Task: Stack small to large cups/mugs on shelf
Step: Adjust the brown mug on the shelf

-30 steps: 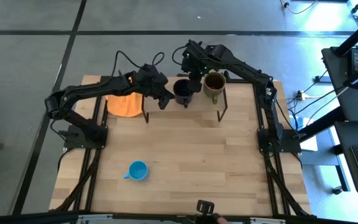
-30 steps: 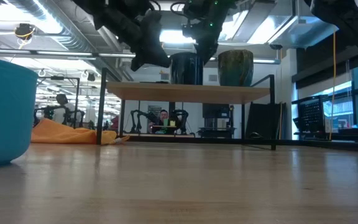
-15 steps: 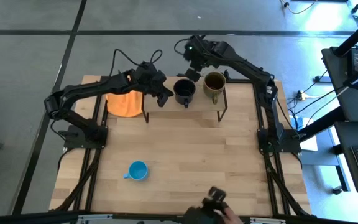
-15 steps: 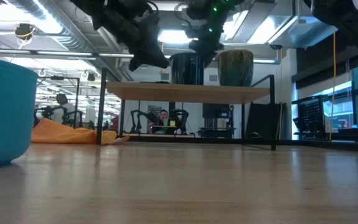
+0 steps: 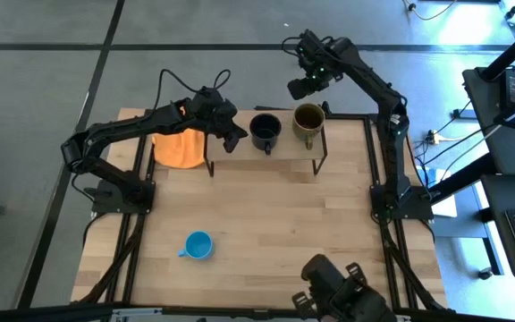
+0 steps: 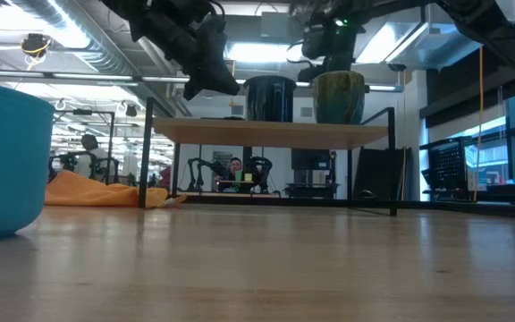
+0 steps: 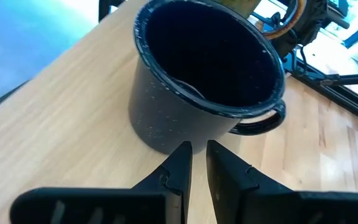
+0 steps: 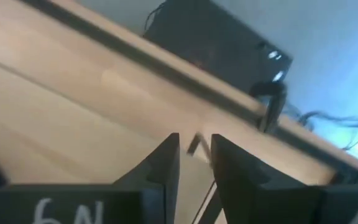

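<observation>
On the shelf (image 5: pixel 284 148) at the worktop's (image 5: pixel 275 224) 12 o'clock edge stand the black mug (image 5: pixel 264 131) and, just beside it toward 3 o'clock, the olive-brown mug (image 5: pixel 308 122). The two are close but apart, both upright on the light top board. In the low view the black mug (image 6: pixel 269 97) sits near the middle of the board and the olive-brown mug (image 6: pixel 338 97) nearer its 3 o'clock end, with bare board left at the 9 o'clock side.

The left tool (image 5: pixel 232 137) hangs just at the 9 o'clock side of the black mug. In its wrist view its fingers (image 7: pixel 176 167) are drawn almost together with only a slit between, gripping nothing, tips just short of the mug's wall (image 7: pixel 166 118).

The right tool (image 5: pixel 299 87) is up off the shelf, past the worktop's 12 o'clock edge, above and behind the olive-brown mug. Its fingers (image 8: pixel 160 165) stand close together and hold nothing.

The light blue mug (image 5: pixel 198 245) sits alone toward 7 o'clock on the worktop, well apart from the shelf, with open wood all around. An orange cloth (image 5: pixel 177 148) lies by the shelf's 9 o'clock end.
</observation>
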Controlling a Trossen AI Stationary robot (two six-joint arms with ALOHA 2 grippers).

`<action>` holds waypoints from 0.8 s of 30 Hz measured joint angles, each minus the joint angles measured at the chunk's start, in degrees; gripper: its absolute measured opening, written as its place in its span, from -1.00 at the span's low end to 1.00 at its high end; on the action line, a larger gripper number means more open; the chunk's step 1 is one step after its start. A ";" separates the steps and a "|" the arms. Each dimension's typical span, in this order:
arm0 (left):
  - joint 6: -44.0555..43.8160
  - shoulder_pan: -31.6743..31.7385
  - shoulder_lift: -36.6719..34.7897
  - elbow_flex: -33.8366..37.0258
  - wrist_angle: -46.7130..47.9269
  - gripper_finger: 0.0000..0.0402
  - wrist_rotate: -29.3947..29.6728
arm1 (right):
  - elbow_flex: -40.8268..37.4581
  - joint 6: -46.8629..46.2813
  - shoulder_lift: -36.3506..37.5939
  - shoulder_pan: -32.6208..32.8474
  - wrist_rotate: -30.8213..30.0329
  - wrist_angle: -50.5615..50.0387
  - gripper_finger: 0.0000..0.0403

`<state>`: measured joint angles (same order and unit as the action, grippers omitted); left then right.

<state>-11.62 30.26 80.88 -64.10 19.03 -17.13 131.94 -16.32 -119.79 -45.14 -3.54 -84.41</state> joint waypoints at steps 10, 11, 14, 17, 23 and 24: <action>0.02 0.00 0.02 0.00 0.28 -0.78 -1.51 | 0.00 -1.93 0.12 -0.09 4.07 -5.54 -0.53; 0.02 0.00 0.00 0.00 0.28 -0.78 -1.55 | 0.00 -2.24 0.21 -0.13 5.27 -5.59 -0.53; 0.18 0.00 0.02 0.00 0.28 -0.78 -1.56 | 0.00 -2.70 0.39 0.15 6.63 -5.59 -0.53; 0.20 0.00 0.02 0.00 0.28 -0.78 -1.57 | 0.00 -2.68 0.39 0.87 6.72 -5.59 -0.53; 0.24 0.00 0.02 0.00 0.28 -0.78 -1.55 | 0.00 -1.39 0.39 2.62 6.75 -5.52 -0.53; 0.26 0.00 0.02 0.00 0.28 -0.78 -1.55 | 0.00 -1.40 0.39 2.85 6.75 -5.54 -0.53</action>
<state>-11.35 30.26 80.90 -64.10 19.31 -18.68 131.94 -17.72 -119.39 -42.29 3.20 -89.95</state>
